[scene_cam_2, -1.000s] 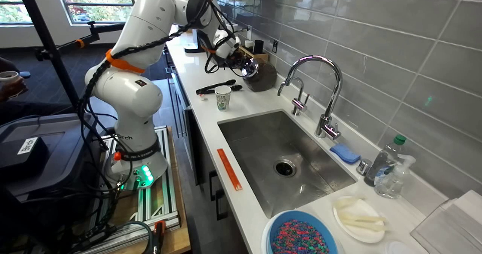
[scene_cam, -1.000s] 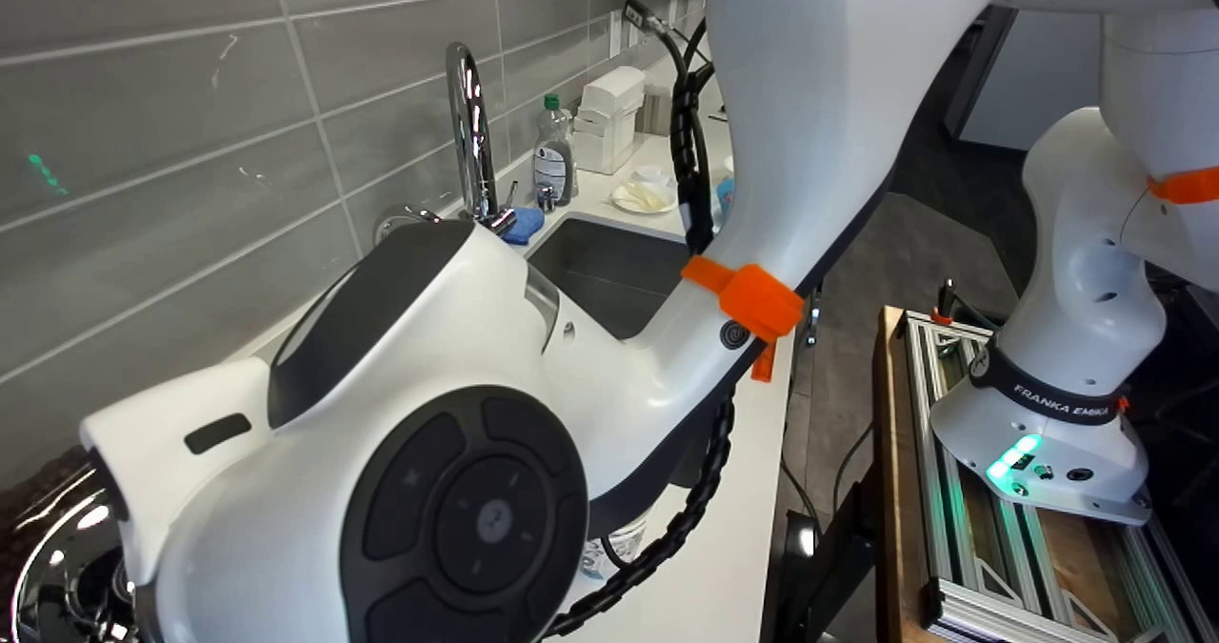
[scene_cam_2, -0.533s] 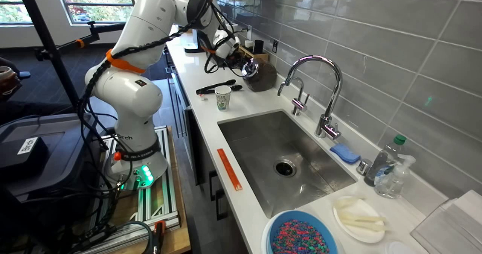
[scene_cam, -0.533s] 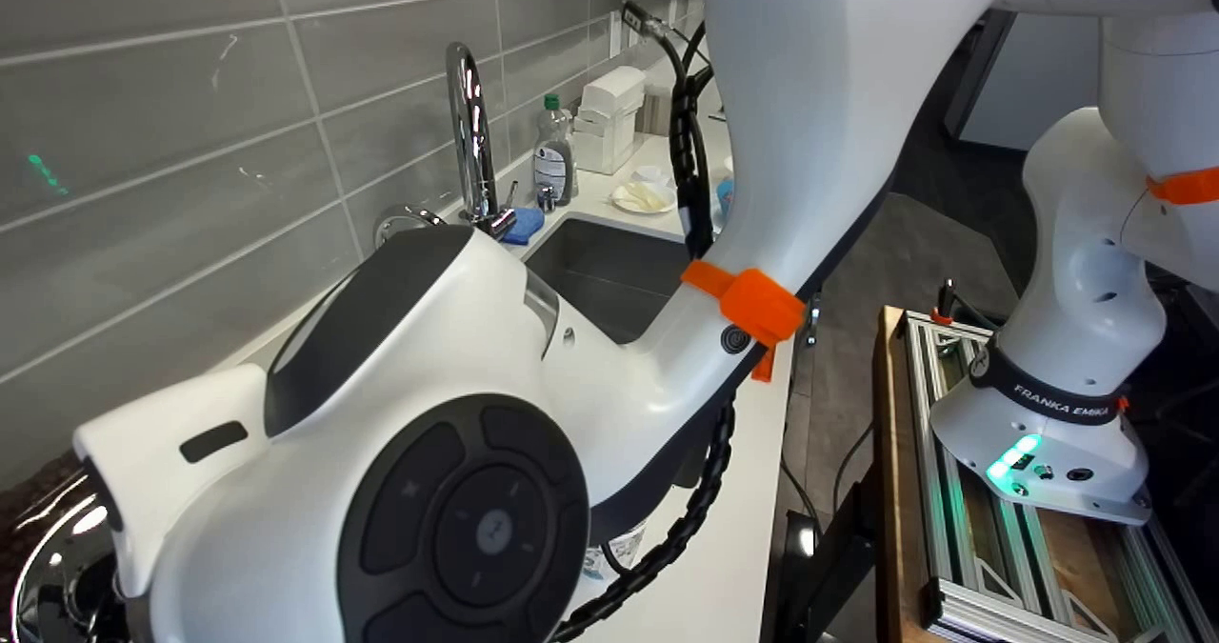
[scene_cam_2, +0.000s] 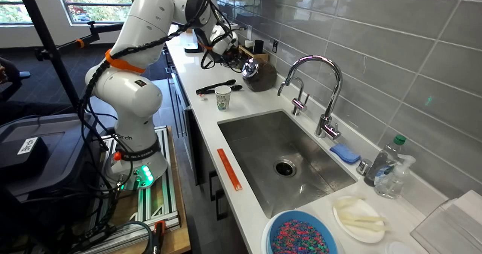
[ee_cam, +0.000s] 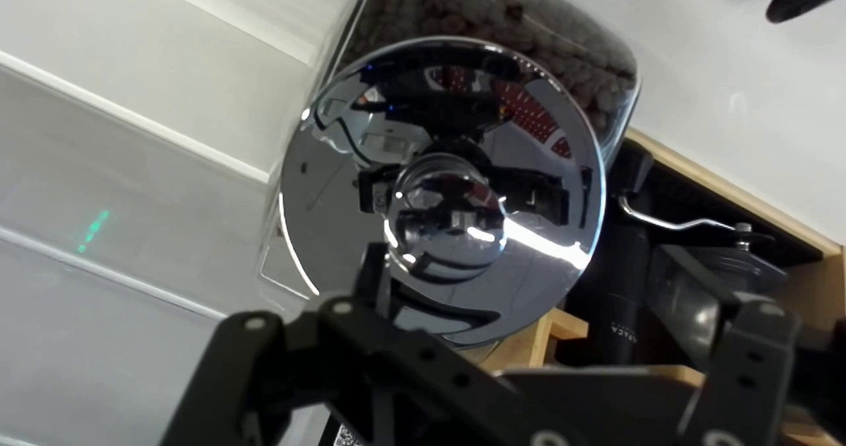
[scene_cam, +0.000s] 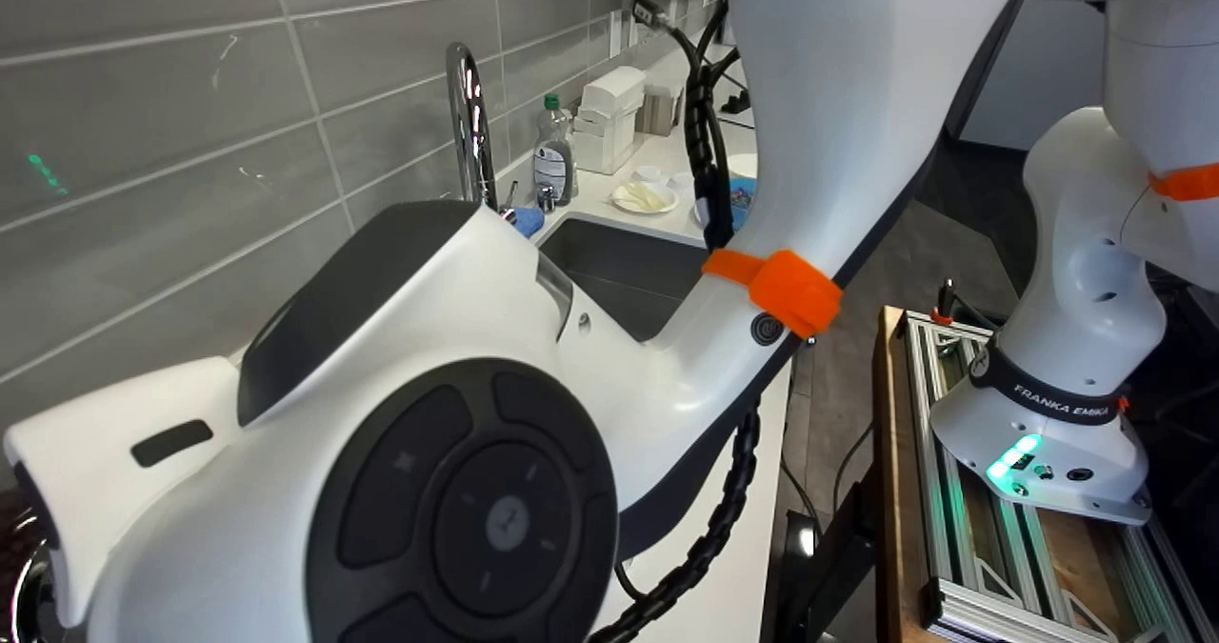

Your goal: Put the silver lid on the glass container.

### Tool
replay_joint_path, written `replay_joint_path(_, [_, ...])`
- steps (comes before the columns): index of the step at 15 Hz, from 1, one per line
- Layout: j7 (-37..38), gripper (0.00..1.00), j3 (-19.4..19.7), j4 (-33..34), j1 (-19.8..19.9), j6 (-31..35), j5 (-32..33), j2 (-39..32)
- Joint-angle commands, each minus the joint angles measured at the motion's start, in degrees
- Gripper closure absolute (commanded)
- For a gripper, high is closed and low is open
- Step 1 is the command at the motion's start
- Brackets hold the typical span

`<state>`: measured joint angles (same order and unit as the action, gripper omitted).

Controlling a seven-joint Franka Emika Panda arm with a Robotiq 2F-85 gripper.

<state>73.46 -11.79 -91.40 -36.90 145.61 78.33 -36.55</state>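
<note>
Can see the silver lid face-on in the wrist view, pointing its knob at the released, wide-spread gripper. In an exterior view, find it round and tilted left against the glass container, far past the sink; in an exterior view, catch a sliver past the arm.

In an exterior view I saw the silver lid tilted on the glass container, my pincer, hard to make out, seemingly just beside it; a paper cup stood upright.
</note>
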Motion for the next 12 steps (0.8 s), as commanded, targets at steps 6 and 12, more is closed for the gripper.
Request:
replay_joint_path(6, [-8.0,0.0,-4.0,-9.9,2.7,0.3,-12.7,9.5])
replay_joint_path(12, [-8.8,0.0,-4.4,-16.1,3.2,0.1,-18.6,15.6])
